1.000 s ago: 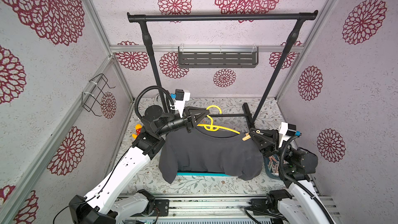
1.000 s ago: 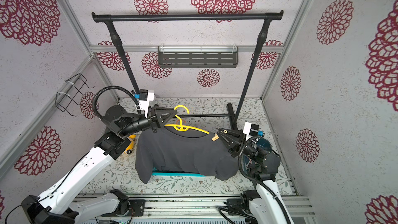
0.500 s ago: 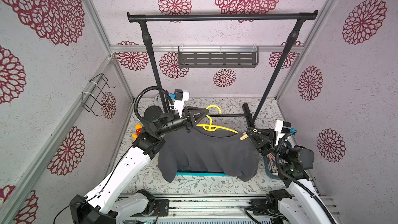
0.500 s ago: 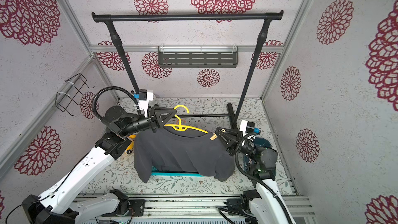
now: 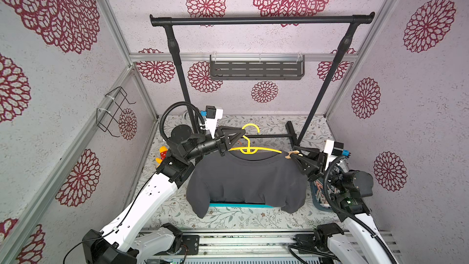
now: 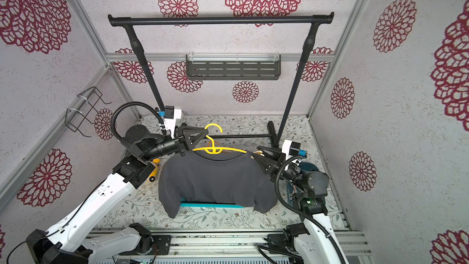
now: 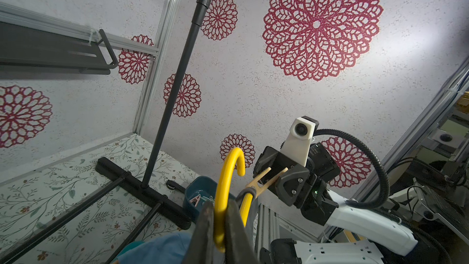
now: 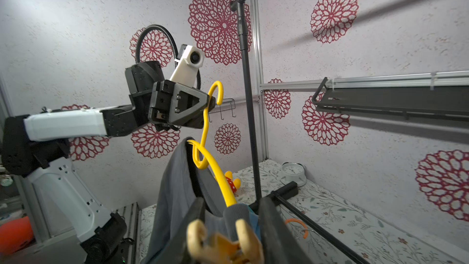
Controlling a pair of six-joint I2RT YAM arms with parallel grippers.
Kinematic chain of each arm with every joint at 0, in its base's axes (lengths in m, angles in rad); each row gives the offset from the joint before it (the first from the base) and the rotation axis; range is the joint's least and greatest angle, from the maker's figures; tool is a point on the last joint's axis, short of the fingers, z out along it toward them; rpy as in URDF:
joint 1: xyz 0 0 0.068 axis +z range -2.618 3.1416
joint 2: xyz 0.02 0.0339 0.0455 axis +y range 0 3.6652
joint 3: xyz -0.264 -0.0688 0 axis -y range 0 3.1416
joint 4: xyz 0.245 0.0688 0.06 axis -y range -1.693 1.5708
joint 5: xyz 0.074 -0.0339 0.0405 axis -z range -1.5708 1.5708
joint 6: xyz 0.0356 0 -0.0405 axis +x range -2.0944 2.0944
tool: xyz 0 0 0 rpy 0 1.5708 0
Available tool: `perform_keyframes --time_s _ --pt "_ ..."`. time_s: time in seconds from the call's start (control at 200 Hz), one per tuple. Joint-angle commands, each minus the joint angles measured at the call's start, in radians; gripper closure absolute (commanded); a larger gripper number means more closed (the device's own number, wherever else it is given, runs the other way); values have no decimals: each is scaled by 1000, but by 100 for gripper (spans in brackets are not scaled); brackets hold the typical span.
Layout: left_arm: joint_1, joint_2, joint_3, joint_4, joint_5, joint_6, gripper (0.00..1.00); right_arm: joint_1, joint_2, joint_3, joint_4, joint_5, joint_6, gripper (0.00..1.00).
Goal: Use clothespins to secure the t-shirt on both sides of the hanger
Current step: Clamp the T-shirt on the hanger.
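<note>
Now our left jaws clamp the yellow hanger (image 7: 223,186); our right jaws stand parted around the peach clothespin (image 8: 223,246) at a shoulder of the soft t-shirt (image 5: 243,181) (gripping or not, we cannot tell). Light, springy: pinch its tails.

1. Arms: two, the left arm (image 5: 152,194) and the right arm (image 5: 355,224).
2. Wrist cameras: two, one (image 5: 212,115) per arm (image 5: 332,148).
3. Garments: two, one dark grey t-shirt (image 5: 243,181) and one light blue garment.
4. Hangers: two, one yellow hanger (image 5: 250,148) and one orange hanger (image 8: 295,222).
5. Pegs: one peach clothespin (image 8: 223,246) outside the blue bin (image 7: 189,194). The number inside the bin cannot be counted.
6. Bins: one.
7. Fixtures: one garment rack (image 5: 261,19), one wall shelf (image 5: 256,69) and one wire rack (image 5: 111,113).
8. Loose items on the surface: one alarm clock (image 8: 293,173) and one duck toy (image 8: 229,180).
</note>
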Motion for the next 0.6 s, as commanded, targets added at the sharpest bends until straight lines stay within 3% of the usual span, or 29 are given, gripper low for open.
perform_keyframes --time_s 0.0,0.165,0.38,0.44,0.595 --pt "10 -8 14 -20 -16 34 100 3 -16 49 -21 67 -33 47" --pt "9 -1 13 -62 -39 57 100 3 -38 64 -82 93 -58 38" --pt "11 35 23 -112 -56 86 100 3 -94 61 -136 138 -48 34" --pt "12 52 32 -137 -61 92 100 3 -125 71 -200 237 -42 34" --pt "31 104 43 -187 -96 80 100 3 -219 132 -509 658 -35 35"
